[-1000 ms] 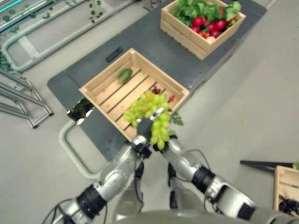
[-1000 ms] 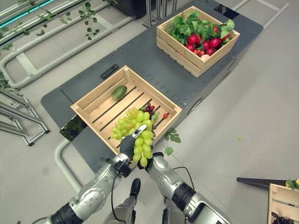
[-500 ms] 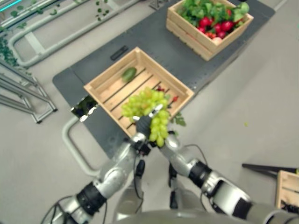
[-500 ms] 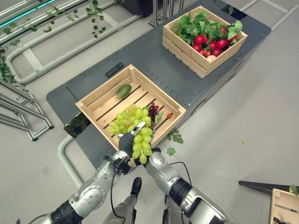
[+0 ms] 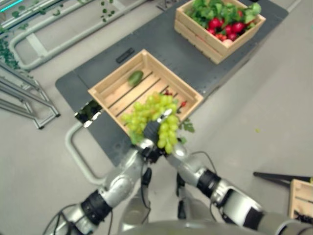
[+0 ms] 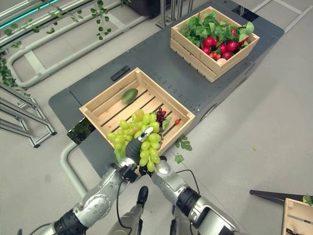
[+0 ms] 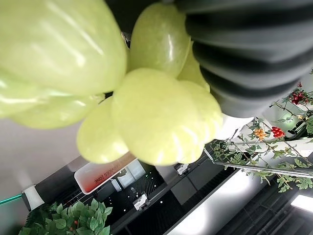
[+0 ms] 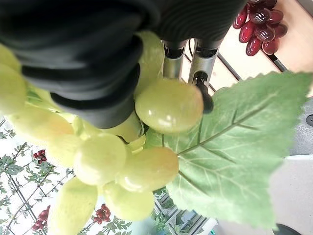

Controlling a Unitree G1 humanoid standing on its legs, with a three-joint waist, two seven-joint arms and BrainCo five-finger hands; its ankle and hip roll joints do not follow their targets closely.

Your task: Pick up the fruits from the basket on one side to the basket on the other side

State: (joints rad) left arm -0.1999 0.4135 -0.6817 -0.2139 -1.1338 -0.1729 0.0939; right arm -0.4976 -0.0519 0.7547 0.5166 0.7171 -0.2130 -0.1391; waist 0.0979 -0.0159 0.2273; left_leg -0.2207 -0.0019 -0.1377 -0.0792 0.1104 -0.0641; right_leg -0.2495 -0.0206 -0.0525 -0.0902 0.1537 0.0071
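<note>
The bunch of green grapes (image 6: 137,137) hangs in the air over the near corner of the nearer wooden crate (image 6: 99,105), carried between both hands. The left hand (image 6: 131,151) has its dark-covered fingers wrapped up into the bunch from below, clamped on it. The right hand (image 6: 152,164) sits right against it under the trailing grapes, and its own wrist view shows silver fingers (image 8: 203,66) reaching past a grape and a broad green leaf (image 8: 234,156) (so it looks closed on the bunch too).

Inside the nearer crate lie a green avocado (image 6: 129,95) toward the far wall, a small cluster of dark red grapes (image 6: 160,115) and a tiny red fruit (image 6: 177,121) near the right wall. The crate rests on a dark grey platform (image 6: 161,61). Further along the same platform stands a second wooden crate (image 6: 188,49), well apart from the first, heaped with leafy greens (image 6: 205,25) and red fruits (image 6: 215,43). A few green leaves (image 6: 182,145) lie on the floor just beside the platform's edge.
</note>
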